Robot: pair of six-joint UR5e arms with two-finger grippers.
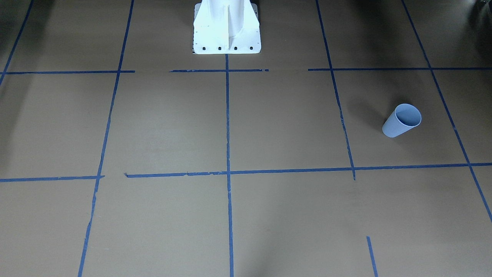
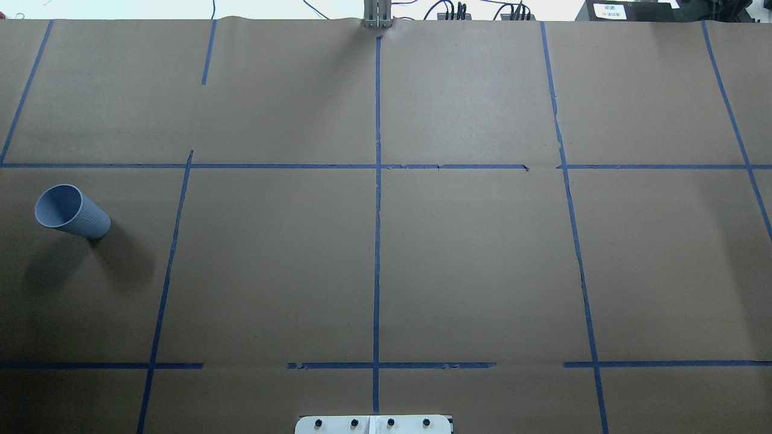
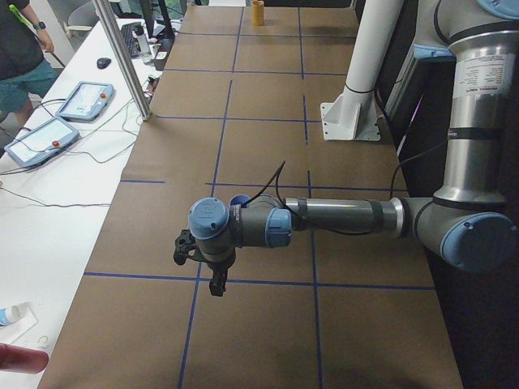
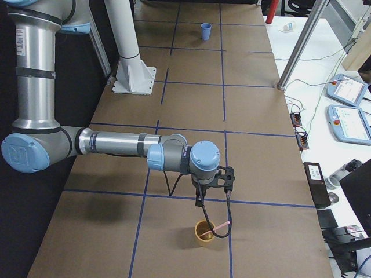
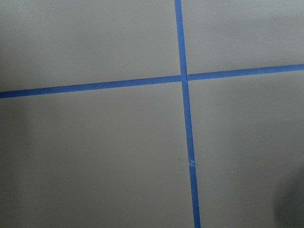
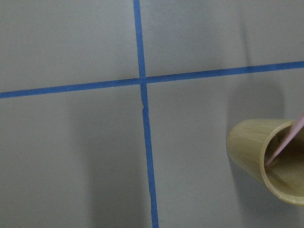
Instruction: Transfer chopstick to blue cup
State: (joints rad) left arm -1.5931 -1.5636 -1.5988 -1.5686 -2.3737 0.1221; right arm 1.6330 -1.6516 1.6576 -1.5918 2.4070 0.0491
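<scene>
The blue cup [image 1: 401, 120] stands upright and empty on the brown table, on my left side; it also shows in the overhead view [image 2: 72, 211] and far off in the exterior right view [image 4: 206, 32]. The pink chopstick [image 4: 223, 225] leans inside a tan wooden cup [image 4: 204, 233] near my right end of the table; both also show in the right wrist view, the chopstick [image 6: 285, 142] in the cup [image 6: 263, 156]. My right gripper [image 4: 214, 188] hangs above and beside the wooden cup. My left gripper [image 3: 200, 267] hangs over the table. I cannot tell whether either is open or shut.
The white robot pedestal [image 1: 226, 29] stands at the table's middle edge. Blue tape lines [image 2: 377, 241] form a grid on the brown paper. A side bench with tablets [image 4: 351, 110], a metal post [image 4: 304, 40] and an operator [image 3: 20, 49] lie beyond the table's far edge.
</scene>
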